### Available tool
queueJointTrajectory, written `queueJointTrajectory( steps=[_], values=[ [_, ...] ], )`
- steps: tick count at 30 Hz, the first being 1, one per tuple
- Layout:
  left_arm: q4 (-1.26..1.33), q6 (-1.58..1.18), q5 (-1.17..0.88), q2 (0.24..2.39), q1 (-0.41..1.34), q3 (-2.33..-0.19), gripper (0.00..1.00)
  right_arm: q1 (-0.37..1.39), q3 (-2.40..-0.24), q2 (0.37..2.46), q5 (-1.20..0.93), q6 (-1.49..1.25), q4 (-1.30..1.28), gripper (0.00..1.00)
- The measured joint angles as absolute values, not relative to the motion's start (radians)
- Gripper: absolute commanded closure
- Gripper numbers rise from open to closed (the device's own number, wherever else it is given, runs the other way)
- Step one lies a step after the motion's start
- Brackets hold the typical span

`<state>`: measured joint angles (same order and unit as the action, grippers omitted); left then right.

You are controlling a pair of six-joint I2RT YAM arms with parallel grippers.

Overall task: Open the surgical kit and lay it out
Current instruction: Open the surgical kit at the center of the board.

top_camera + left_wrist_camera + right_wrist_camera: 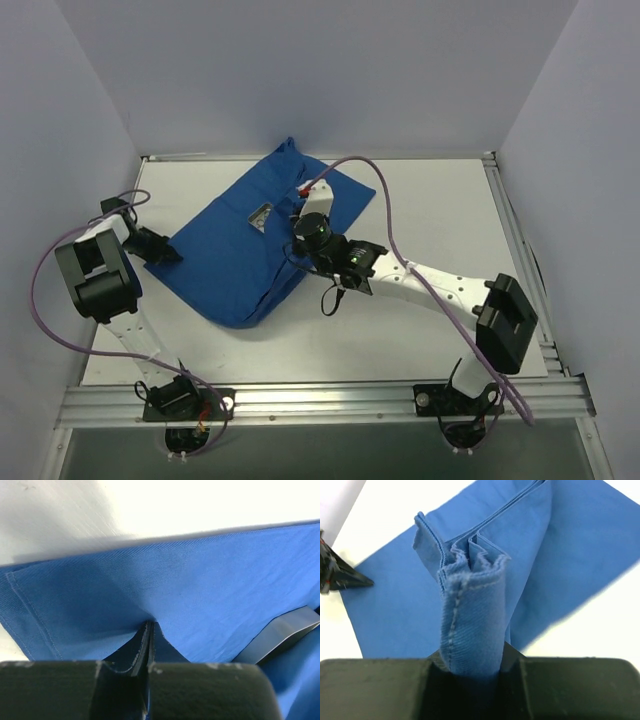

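Blue cloth wrap [225,260] lies on the white table [440,210] in the view from above, a bit left of the middle, and it is only partly open. It looks folded over on itself, with a thick fold along its near right edge. A small shiny metal tray [262,214] peeks out through a gap near the top of the cloth. Only the ring handles of scissor tools can be seen in the tray; I guess the rest is hidden under the cloth. The left gripper [170,252] is at the left edge of the wrap. The right gripper [300,212] is over its right side, just beside the tray. In the left wrist view, the left gripper [149,629] has its fingers pressed together, with a little peak of blue cloth pinched between them. The metal tray [280,632] shows at the right, half tucked under the cloth. In the right wrist view, the right gripper [470,662] pinches a bunch of cloth layers, and the stitched edges stand up in a bundle above the fingers. The rest of the cloth spreads out on the table. So I think the job is in its early part: both grippers have hold of the wrap, but it is not flat yet. What is left, I think, is to pull the folds apart, spread the cloth out, and set the tray and the tools where they can be seen.
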<state>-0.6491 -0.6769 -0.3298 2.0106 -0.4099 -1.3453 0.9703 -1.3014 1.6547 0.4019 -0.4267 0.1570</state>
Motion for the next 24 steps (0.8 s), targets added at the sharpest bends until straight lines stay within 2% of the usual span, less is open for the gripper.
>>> queueJointTrajectory(
  steps=[6, 11, 13, 17, 22, 23, 24],
  values=[
    [-0.656, -0.668, -0.303, 2.011, -0.391, -1.355, 0.98, 1.124, -1.128, 1.485, 0.602, -0.624, 0.028, 1.0],
    [-0.656, -0.668, -0.295, 2.01, -0.385, -1.356, 0.98, 1.266, -1.005, 1.425, 0.711, -0.913, -0.183, 1.0],
    [-0.656, -0.668, -0.293, 2.01, -0.382, -1.356, 0.98, 1.32, -0.939, 1.406, 0.737, -1.053, -0.268, 0.96],
    [-0.655, -0.668, -0.291, 2.009, -0.376, -1.356, 0.98, 1.468, -0.844, 1.393, 0.755, -1.324, -0.416, 0.63],
    [-0.655, -0.666, -0.277, 2.004, -0.368, -1.356, 0.98, 1.609, -0.821, 1.382, 0.749, -1.536, -0.563, 0.37],
    [-0.656, -0.664, -0.269, 2.003, -0.364, -1.356, 0.98, 1.612, -0.821, 1.371, 0.753, -1.548, -0.574, 0.28],
    [-0.656, -0.661, -0.26, 2.0, -0.36, -1.356, 0.98, 1.612, -0.823, 1.359, 0.758, -1.552, -0.583, 0.26]
  ],
)
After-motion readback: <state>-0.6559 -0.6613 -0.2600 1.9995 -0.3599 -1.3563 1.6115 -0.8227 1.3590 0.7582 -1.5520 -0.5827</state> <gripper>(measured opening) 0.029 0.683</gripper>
